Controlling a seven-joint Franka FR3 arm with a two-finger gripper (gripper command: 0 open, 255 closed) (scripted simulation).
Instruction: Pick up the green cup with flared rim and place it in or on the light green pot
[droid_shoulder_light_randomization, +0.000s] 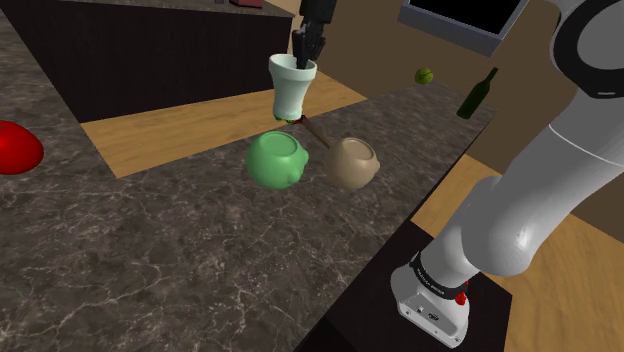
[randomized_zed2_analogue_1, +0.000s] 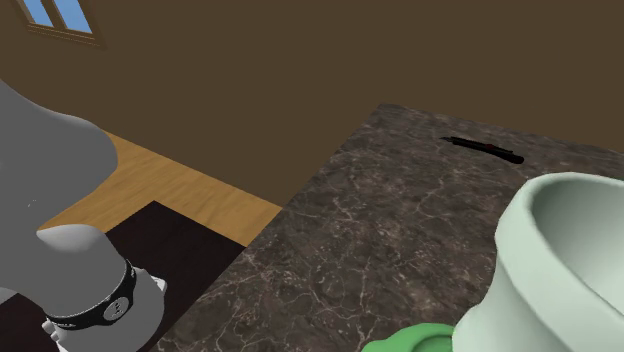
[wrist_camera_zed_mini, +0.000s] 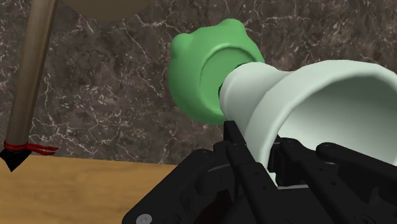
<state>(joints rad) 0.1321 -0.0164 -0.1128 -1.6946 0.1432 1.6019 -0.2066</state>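
The pale green cup with a flared rim (droid_shoulder_light_randomization: 292, 90) hangs upright in the air, and my gripper (droid_shoulder_light_randomization: 304, 60) is shut on its rim from above. Just below it, on the dark marbled counter (droid_shoulder_light_randomization: 150, 260), sits the brighter green pot (droid_shoulder_light_randomization: 276, 158) with its mouth facing up. In the wrist view the black fingers (wrist_camera_zed_mini: 245, 159) clasp the cup's wall (wrist_camera_zed_mini: 305, 95), and the cup's foot lines up with the pot's opening (wrist_camera_zed_mini: 203, 70). In the second exterior view the cup (randomized_zed2_analogue_1: 560, 270) looms at the right, with a bit of the pot (randomized_zed2_analogue_1: 410, 342) under it.
A tan pot (droid_shoulder_light_randomization: 353, 162) stands close beside the green one. A brown stick (wrist_camera_zed_mini: 28, 83) with a red-bound end lies behind them. A red object (droid_shoulder_light_randomization: 15, 147) sits at the shoulder view's left. A green ball (droid_shoulder_light_randomization: 424, 74) and a dark bottle (droid_shoulder_light_randomization: 477, 95) stand farther back.
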